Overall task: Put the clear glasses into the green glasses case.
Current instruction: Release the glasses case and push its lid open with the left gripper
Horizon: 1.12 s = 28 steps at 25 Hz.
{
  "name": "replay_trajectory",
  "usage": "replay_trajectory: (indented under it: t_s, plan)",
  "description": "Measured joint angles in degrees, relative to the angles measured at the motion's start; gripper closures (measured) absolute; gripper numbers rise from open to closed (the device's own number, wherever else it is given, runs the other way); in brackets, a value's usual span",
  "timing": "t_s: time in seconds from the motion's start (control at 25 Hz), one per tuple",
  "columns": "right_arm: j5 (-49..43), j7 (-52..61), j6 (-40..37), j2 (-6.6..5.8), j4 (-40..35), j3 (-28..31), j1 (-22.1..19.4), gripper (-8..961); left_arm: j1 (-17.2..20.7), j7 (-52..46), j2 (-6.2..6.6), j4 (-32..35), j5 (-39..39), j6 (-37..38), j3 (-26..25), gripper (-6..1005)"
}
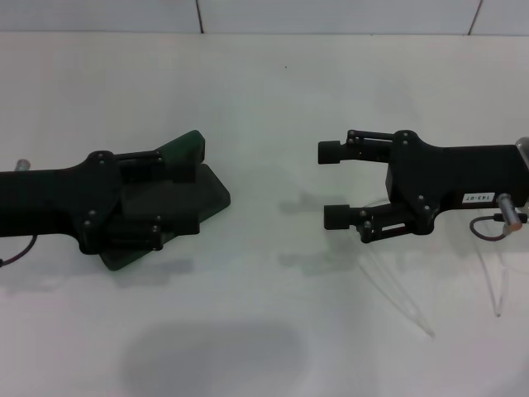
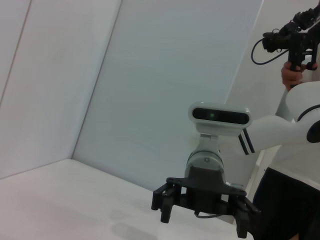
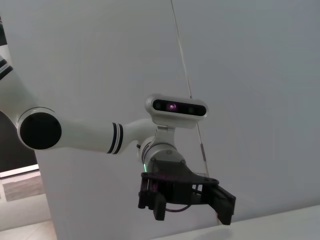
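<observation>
Glasses beneath spread right gripper

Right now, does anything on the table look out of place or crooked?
Nothing looks spilled or broken. The green glasses case lies open and askew under the left gripper. The clear glasses are still out on the table, partly beneath the open right gripper, not in the case.
</observation>
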Motion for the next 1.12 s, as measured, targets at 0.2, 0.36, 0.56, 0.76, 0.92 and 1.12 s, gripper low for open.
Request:
replay_trajectory:
  t_s: [0.2,0.36,0.56,0.76,0.92,1.12]
  plan:
    - [0.0,-0.03,0.0,0.0,0.0,0.0,-0.12,74,0.14,0.02,-0.15,0.02,0.06,-0.12,-0.01,210]
    - [0.0,-0.05,0.0,0.04,0.0,0.0,-0.25,75,0.3,0.02,-0.27,0.04,0.07,-0.15,-0.01,211]
    - [0.0,-0.31,-0.01,0.06,0.02,0.0,-0.49,76,0.33,0.02,-0.34,0.06,0.07,-0.27,-0.16,212]
    - [0.16,-1.1,0.43,0.07,0.06,0.29,-0.89,76,0.33,0.11,-0.67,0.15,-0.54,-1.0,-2.73,213]
    - [0.0,-2.92,4.63,-0.12,0.23,3.46,-2.53,77,0.56,-0.84,-3.07,0.12,-0.86,-1.01,-15.98,214]
    - [0.26,-7.26,8.35,0.69,0.19,16.46,-8.35,78,0.67,-5.98,-3.57,3.77,-0.26,-2.85,-23.38,217]
